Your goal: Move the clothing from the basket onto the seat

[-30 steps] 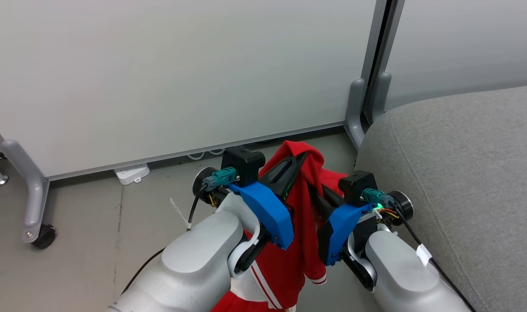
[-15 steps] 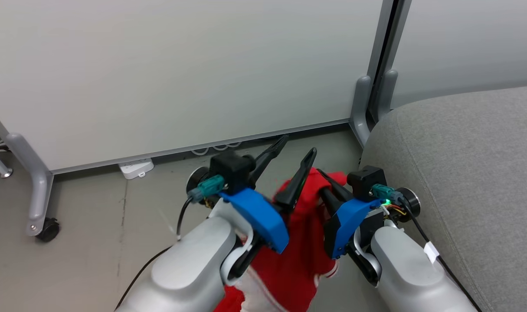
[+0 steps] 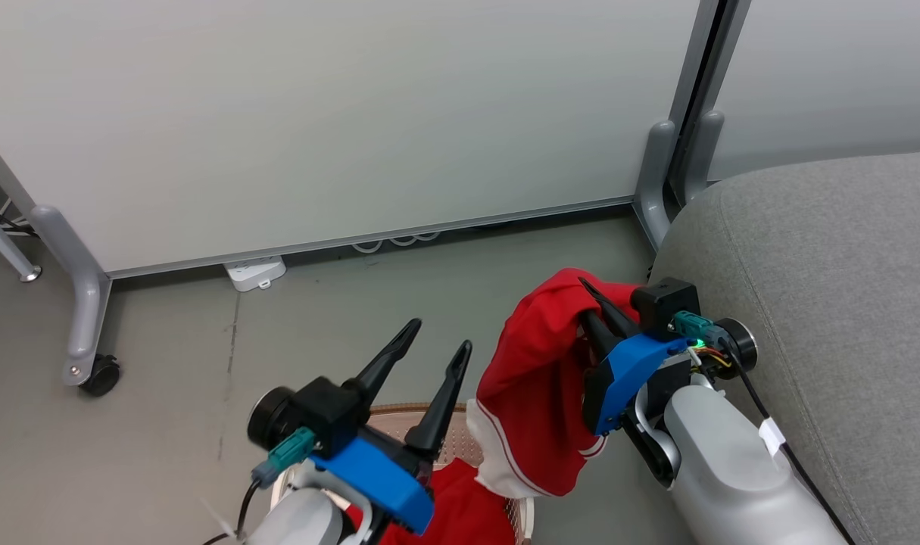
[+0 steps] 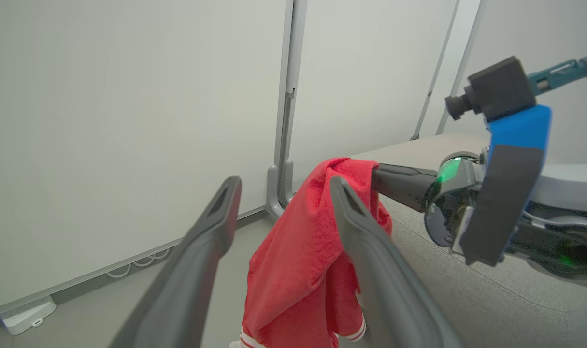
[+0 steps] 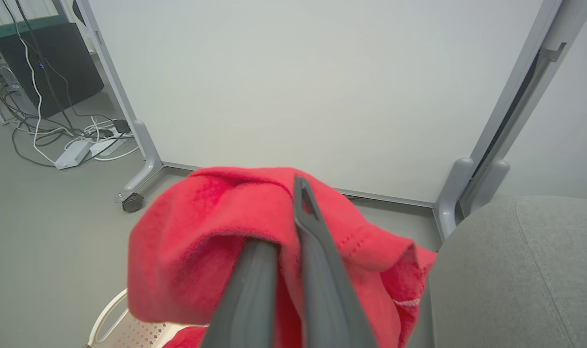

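The seat [image 3: 846, 303] takes up the right side of the head view, and no clothing lies on the part of it that is visible, so by my reading nothing has been delivered yet. The basket [image 3: 456, 454] sits low at the bottom of that view, to the left of the seat, and it holds red cloth [image 3: 467, 518]; whether that is one piece or several cannot be told. A garment [image 3: 539, 386] is out of the basket and in the air between basket and seat, just beside the seat's rounded edge but not over its cushion. It hangs with its long axis about vertical: the top is bunched and draped over the fingertips that carry it, and the white-striped hem points down toward the basket. Whether that hem touches the rim is hidden. The right gripper [image 3: 590, 301] is clenched on the garment's upper fold, fingers aimed slightly down and away from the robot. The left gripper [image 3: 440, 334] stands above the basket with its fingers spread wide, grasping nothing and clear of the garment. Left to do, I judge: carry the garment onto the seat, release it, then fetch the red cloth.
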`<state>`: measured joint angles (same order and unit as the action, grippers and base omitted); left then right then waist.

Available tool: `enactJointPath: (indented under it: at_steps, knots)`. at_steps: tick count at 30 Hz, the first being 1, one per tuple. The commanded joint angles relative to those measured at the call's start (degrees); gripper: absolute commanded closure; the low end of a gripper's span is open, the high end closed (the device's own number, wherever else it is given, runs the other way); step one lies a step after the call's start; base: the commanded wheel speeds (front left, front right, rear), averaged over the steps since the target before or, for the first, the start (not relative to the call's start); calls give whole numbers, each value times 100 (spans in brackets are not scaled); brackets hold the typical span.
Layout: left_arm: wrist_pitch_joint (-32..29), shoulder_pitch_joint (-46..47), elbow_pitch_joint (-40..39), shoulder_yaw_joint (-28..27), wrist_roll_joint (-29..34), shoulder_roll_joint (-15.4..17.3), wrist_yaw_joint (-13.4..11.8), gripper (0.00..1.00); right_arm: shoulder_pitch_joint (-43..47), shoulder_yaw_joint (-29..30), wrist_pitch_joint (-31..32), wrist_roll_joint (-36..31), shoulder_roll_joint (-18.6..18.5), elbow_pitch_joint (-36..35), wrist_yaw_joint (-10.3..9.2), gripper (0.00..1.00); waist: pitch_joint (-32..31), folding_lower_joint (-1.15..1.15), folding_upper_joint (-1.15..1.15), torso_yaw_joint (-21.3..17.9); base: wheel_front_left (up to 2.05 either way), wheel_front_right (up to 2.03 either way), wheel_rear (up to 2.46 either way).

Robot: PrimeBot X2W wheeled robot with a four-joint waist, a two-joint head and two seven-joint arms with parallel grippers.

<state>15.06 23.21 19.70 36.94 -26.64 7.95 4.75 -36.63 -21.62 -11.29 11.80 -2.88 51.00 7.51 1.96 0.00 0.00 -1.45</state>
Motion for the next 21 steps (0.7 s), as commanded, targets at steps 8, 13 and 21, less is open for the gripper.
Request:
enactJointPath:
  at_steps: [8,13,21]
  knots:
    - [17,-790,-241,-741,590,-24,89,0,136,114,54,-107,-5,-162,-4,100,21,0,0,62,0,0,0]
    - [17,-1052,-235,-1033,779,-60,171,0,173,163,93,-136,-4,-240,-4,100,27,0,0,95,0,0,0]
    - [17,-1221,-199,-1291,982,-156,239,0,264,198,143,-131,-2,-341,-4,100,24,0,0,121,0,0,0]
